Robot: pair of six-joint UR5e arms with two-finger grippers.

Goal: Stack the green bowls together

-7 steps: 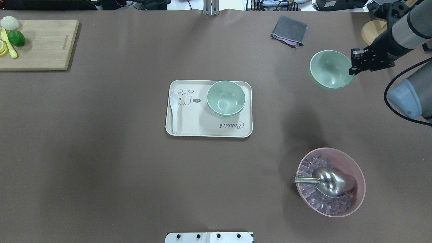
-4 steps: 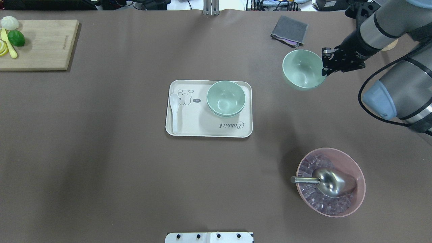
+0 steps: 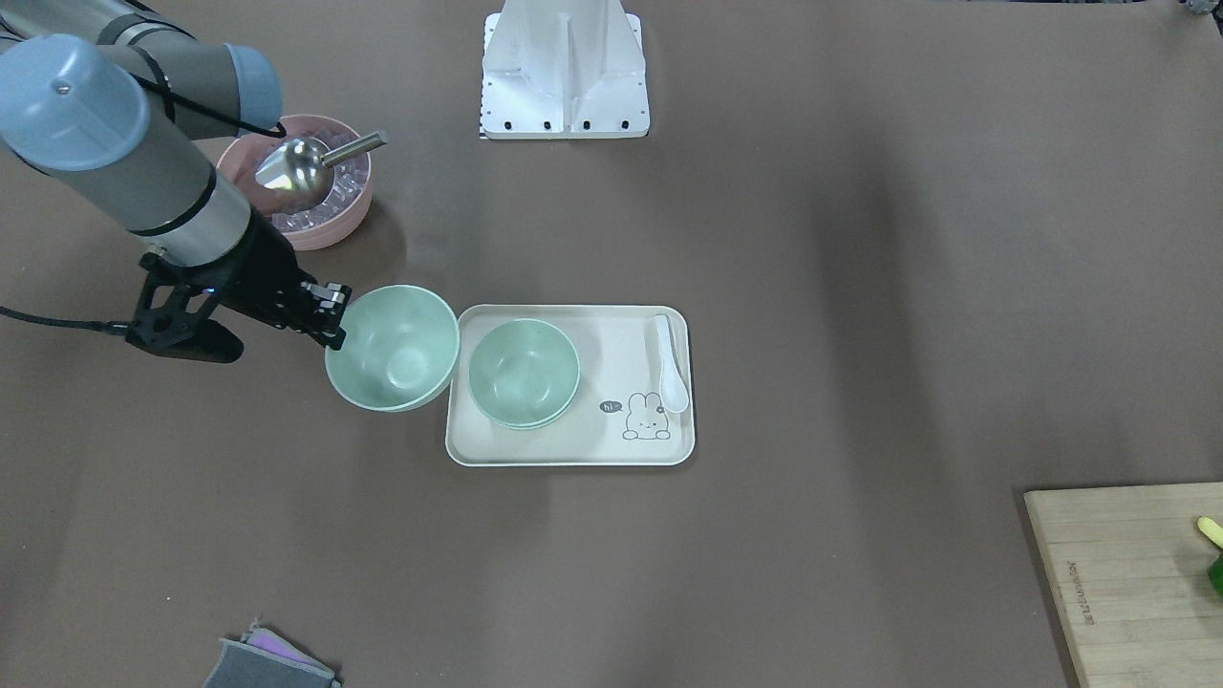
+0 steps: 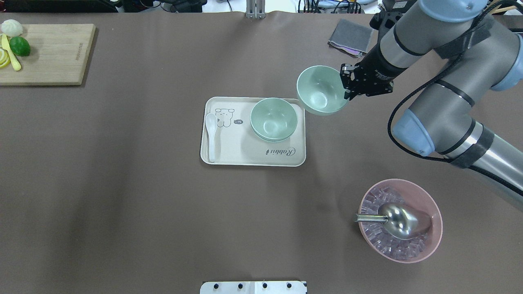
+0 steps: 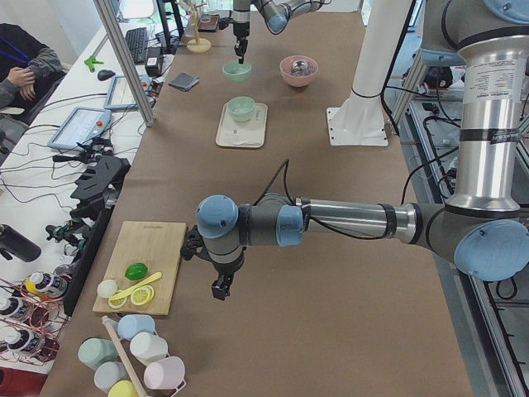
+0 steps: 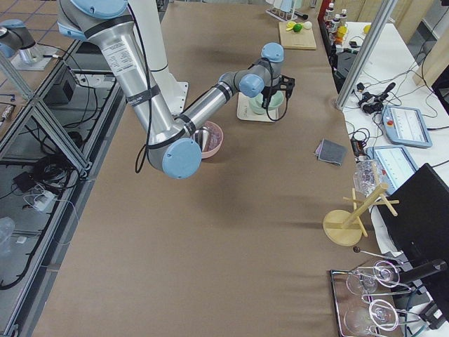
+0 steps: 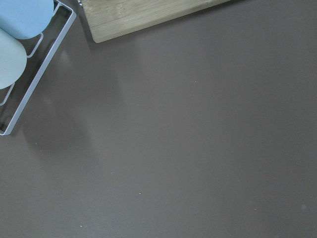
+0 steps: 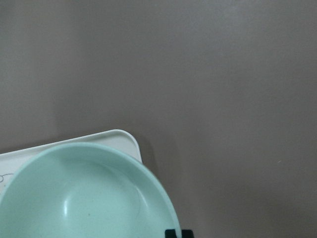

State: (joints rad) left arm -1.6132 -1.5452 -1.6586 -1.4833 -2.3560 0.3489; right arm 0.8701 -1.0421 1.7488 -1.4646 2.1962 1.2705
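three pale green bowls matter here: a nested pair [image 4: 273,119] sits mouth-up on the cream tray [image 4: 245,157], at the end nearer the right arm, with a white spoon [image 4: 211,136] lying along the opposite end. the third bowl [image 4: 320,92] hangs in the air, mouth-up, just beside the tray's far corner and overlapping its edge in the overhead view, not yet over the pair. the right gripper [image 4: 346,92] is clamped on this bowl's rim on the side away from the tray, so the whole bowl cantilevers out from that single pinch. judging by its thin wall and matte, plastic-like look, the bowl is probably light and stiff, unlikely to flex or crack. its smooth surface could still let it pivot or slip in a narrow rim grip if it is swung hard. the rim seems the only sensible place to hold it, and it leaves the underside free to drop into the pair, whose rounded walls should centre it. the left gripper [image 5: 220,288] hangs over bare table near the wooden cutting board [image 5: 153,260], well apart from the bowls. it shows only in the side view, so i cannot tell how its jaws stand. the pink bowl [image 4: 427,195] of ice with its metal scoop [image 4: 402,220] stands well clear
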